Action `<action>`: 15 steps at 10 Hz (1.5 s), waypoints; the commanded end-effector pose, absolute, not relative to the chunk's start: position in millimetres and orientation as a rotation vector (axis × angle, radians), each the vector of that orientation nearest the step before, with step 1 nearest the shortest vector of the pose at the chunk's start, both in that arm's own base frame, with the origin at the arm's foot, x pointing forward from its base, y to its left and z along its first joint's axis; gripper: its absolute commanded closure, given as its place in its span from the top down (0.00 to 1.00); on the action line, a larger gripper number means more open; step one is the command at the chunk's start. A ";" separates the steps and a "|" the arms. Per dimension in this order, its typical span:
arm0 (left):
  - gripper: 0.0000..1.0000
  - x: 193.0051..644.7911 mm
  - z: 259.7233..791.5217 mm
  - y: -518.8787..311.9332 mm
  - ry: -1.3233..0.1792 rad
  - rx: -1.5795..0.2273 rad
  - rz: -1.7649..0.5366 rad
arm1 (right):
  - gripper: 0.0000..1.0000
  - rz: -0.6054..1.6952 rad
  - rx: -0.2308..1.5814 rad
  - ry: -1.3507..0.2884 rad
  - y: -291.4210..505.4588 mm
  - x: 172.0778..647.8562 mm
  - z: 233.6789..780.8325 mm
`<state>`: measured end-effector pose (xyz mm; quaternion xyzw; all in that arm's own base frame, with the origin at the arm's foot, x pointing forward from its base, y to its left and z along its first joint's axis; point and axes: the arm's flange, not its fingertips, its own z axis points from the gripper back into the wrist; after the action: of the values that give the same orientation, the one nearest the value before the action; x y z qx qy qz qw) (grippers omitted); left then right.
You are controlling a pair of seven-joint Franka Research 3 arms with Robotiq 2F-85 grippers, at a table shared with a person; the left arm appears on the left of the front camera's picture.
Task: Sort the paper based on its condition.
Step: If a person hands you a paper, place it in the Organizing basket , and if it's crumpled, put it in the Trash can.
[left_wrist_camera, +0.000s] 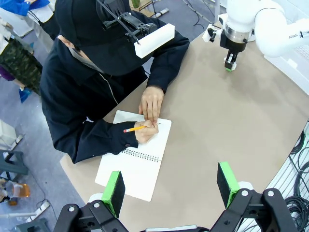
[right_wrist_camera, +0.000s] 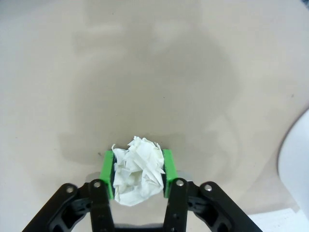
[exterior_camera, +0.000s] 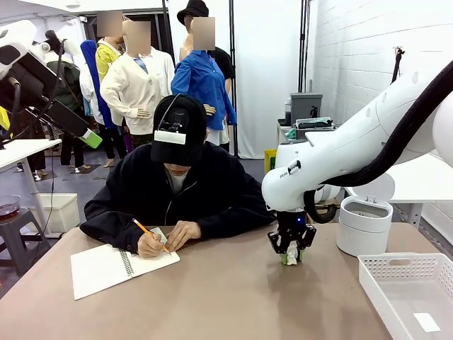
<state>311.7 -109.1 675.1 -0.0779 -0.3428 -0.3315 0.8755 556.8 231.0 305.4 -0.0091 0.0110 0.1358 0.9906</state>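
**Item 1: crumpled paper lump** (right_wrist_camera: pixel 137 170). White, tightly wrinkled, with sharp folds and ragged edges. You will find it between the green pads (right_wrist_camera: pixel 107 169) of the right gripper (right_wrist_camera: pixel 137 153), which press on both of its sides. In the front view the lump (exterior_camera: pixel 291 256) is low over the tan table (exterior_camera: pixel 233 304), right of the middle. You cannot tell whether it touches the surface.

**Item 2: flat sheet** (exterior_camera: pixel 427 322). Small, smooth, white and rectangular. It lies on the floor of the white slotted tray (exterior_camera: pixel 396 263) at your right near corner.

**Item 3: left gripper** (left_wrist_camera: pixel 170 175). The fingers are spread wide with nothing between them, high up at the table's left side.

**Item 4: surroundings.** A round white bin (exterior_camera: pixel 364 227) stands behind the tray. A person at the far side writes with a pencil (exterior_camera: pixel 144 229) in a spiral notebook (exterior_camera: pixel 106 269), well apart from the lump.
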 end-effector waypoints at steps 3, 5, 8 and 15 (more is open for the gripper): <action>1.00 311.6 675.7 -107.6 -0.718 -0.165 -0.689 | 0.32 0.192 -0.065 0.050 226.8 554.2 337.2; 1.00 311.6 675.7 -107.6 -0.718 -0.165 -0.689 | 0.32 0.207 -0.075 0.074 218.3 549.8 375.9; 1.00 311.6 675.7 -107.6 -0.718 -0.165 -0.689 | 0.32 0.166 -0.046 -0.004 202.1 552.7 460.8; 1.00 311.6 675.7 -107.6 -0.718 -0.165 -0.689 | 0.32 -0.091 -0.083 -0.170 102.2 594.4 511.5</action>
<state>311.7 -108.9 675.2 -0.0780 -0.3429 -0.3313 0.8755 595.9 104.1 518.0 -0.0425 -0.0809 -0.0255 0.9955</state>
